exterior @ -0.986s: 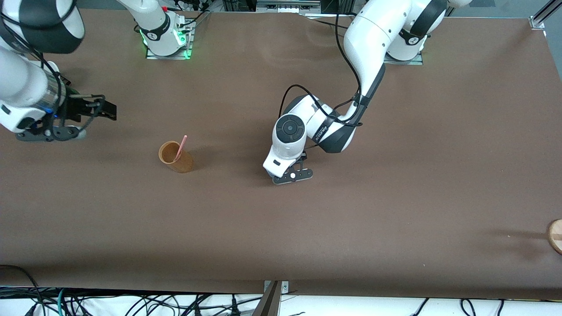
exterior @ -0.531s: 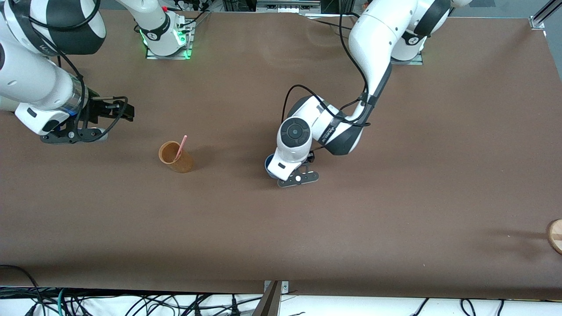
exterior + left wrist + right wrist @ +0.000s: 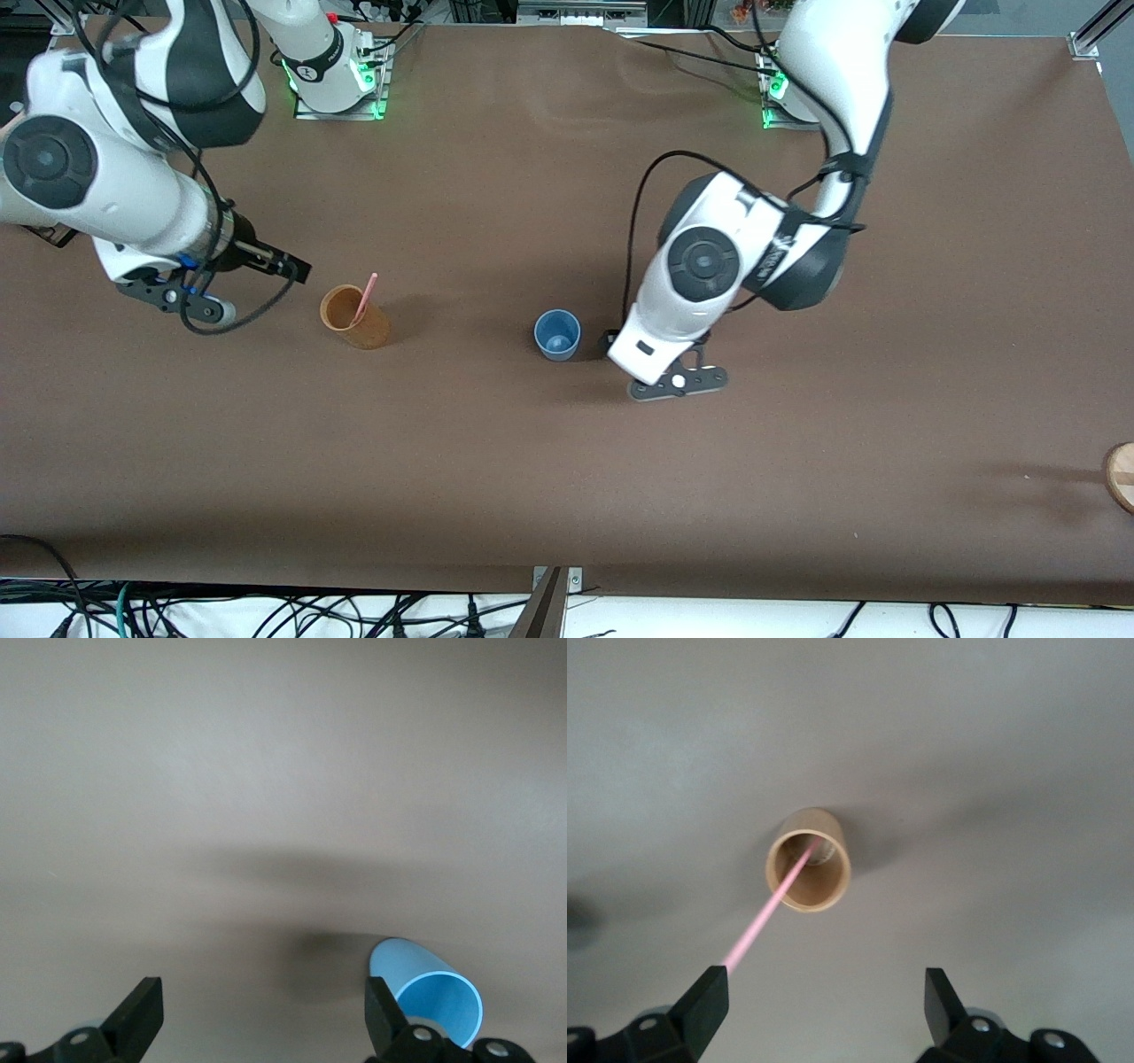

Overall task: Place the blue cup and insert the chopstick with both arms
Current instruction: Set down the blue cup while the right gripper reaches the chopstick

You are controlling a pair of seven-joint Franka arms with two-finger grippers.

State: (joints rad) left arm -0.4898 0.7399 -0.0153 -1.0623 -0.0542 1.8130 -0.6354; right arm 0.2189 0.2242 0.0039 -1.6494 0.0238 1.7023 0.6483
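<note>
A: Where do we find the blue cup [image 3: 557, 334]?
B: We see it upright on the brown counter [image 3: 567, 478], near the middle, mouth up and untouched. The left gripper [image 3: 266, 1028] is rising well above the counter, off toward the left arm's end, jaws spread wide with nothing between them.

A: And the chopstick [image 3: 364, 299]?
B: We see the pink stick leaning inside the orange-brown cup [image 3: 353, 316], which stands toward the right arm's end, well apart from the blue cup.

A: The right gripper [image 3: 824, 1014]?
B: We find it near the orange-brown cup, jaws parted and empty, aimed at that cup.
</note>
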